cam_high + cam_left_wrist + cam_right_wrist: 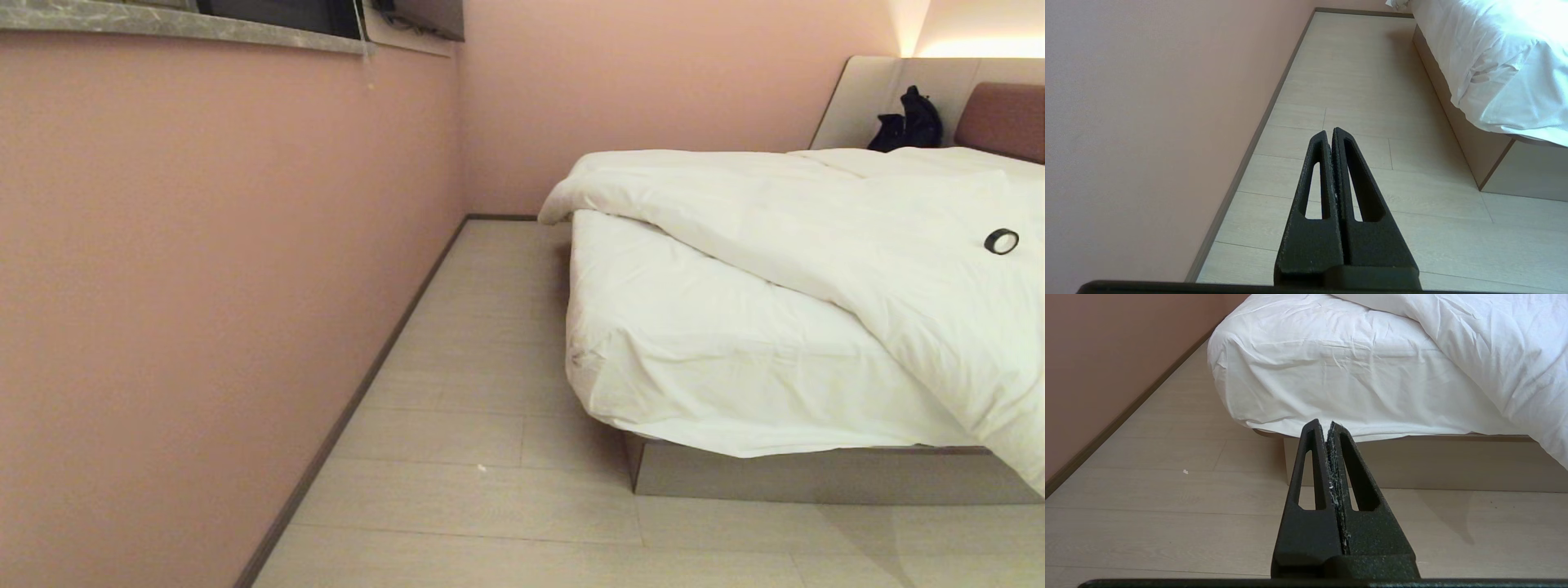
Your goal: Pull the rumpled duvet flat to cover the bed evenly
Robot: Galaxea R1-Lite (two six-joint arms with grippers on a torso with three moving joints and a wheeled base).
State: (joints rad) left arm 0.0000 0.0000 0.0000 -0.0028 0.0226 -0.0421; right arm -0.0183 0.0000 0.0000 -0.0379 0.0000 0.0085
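Note:
The bed (808, 478) stands to the right, its white-sheeted mattress corner (653, 343) bare at the foot. The puffy white duvet (816, 212) lies askew across it, bunched toward the far left edge and spilling over the near right side. Neither arm shows in the head view. My left gripper (1329, 132) hangs shut and empty over the floor, between the wall and the bed's base (1470, 143). My right gripper (1323, 423) is shut and empty too, low over the floor and pointing at the bed's foot (1412, 461), with the duvet (1494, 347) hanging at that view's right.
A pink wall (204, 286) runs along the left, leaving a strip of pale plank floor (473, 367) beside the bed. A black ring-shaped object (1001, 241) lies on the duvet. A dark bag (910, 122) sits at the grey headboard panel (865, 90).

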